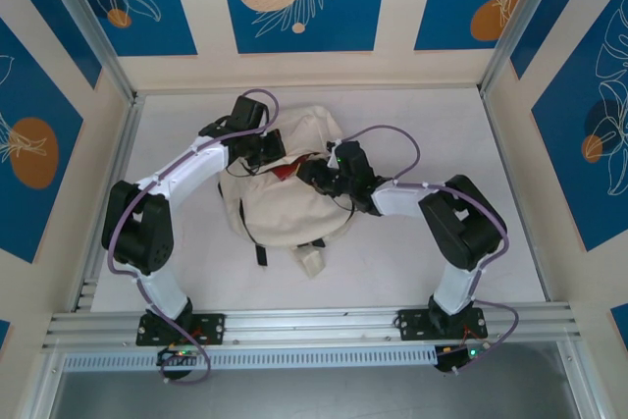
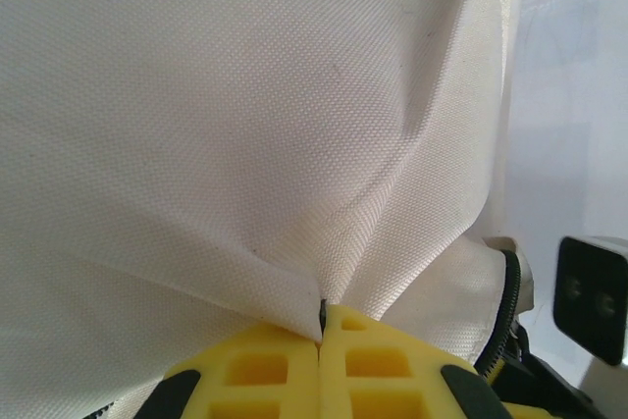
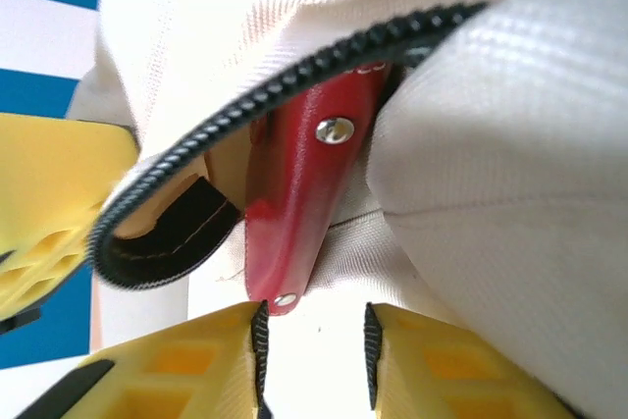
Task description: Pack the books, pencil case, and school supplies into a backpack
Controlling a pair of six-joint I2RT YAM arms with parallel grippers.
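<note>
Backpack, place: the backpack (image 1: 289, 208) lies on the white table (image 1: 422, 125), about in the middle, between the two arms.

Backpack, look: soft cream-white woven fabric with many folds and wrinkles. Dark straps (image 1: 261, 250) come out at its near edge.

Backpack, opening: it is in the far half of the bag, where both grippers meet. A black zipper (image 3: 294, 85) with coarse teeth runs in a curve along the edge of the opening.

Inside the opening: a red piece (image 3: 294, 203) with two small metal rivets stands just behind the zipper. What it belongs to cannot be told. From the top camera it shows as a small red spot between the two grippers.

Left gripper: the left gripper (image 2: 321, 326) has its yellow fingers pressed together, and a fold of the backpack fabric is pinched between them. The cloth rises from the fingertips in tight creases.

Right gripper: the right gripper (image 3: 314, 336) has its fingers apart by a narrow gap, with nothing between them. The lower end of the red piece is just above this gap. Whether it touches a finger cannot be told.
</note>
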